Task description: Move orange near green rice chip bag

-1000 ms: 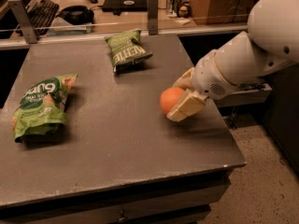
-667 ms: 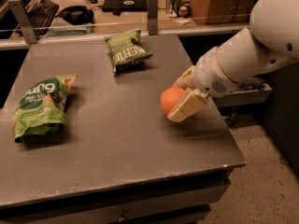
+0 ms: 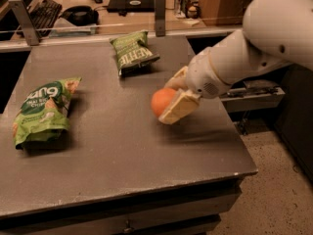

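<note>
**Fig.** Orange mid-carry. The gripper [image 3: 166, 103] sits right of centre over the counter [image 3: 122, 155], its two pale fingers clamped on the orange [image 3: 159, 102]. The fruit clears the surface. Vs. 1 s ago, gripper and orange have shifted slightly left, i.e. toward the green rice chip bag [image 3: 44, 110], which lies flat near the left edge. The two are still well apart, so the approach is judged approx. begun, not done. The dark olive bag [image 3: 133, 53] at back centre is unmoved. Counter: flat, dark grey, matte. Room: dim, w/ a desk behind carrying a keyboard [image 3: 41, 11]; speckled floor [image 3: 274, 180] at right.
</note>
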You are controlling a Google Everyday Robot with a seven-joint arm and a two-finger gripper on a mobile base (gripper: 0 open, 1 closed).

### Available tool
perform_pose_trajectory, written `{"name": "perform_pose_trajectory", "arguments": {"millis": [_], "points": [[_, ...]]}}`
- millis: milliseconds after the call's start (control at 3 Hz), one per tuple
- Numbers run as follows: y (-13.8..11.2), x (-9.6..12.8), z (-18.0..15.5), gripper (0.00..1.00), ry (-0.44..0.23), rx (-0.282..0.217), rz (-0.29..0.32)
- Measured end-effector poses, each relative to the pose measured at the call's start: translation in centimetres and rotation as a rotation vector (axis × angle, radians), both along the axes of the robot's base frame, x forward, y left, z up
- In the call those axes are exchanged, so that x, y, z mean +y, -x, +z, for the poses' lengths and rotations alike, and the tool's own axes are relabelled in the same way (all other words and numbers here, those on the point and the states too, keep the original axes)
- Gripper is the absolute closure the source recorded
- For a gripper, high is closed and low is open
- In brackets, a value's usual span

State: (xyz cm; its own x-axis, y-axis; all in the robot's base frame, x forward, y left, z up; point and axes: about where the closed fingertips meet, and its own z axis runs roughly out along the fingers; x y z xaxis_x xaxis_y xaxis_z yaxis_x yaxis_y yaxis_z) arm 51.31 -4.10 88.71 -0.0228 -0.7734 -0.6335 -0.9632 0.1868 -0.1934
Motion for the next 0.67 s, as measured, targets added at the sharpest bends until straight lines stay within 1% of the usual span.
{"name": "perform_pose_trajectory", "arguments": {"millis": [333,667], "points": [[-2.6,5.6,0.6,1.0,-0.087,-0.04,0.057],[-4.1,10.1,0.2,1.0,-0.146,-0.045,0.096]]}}
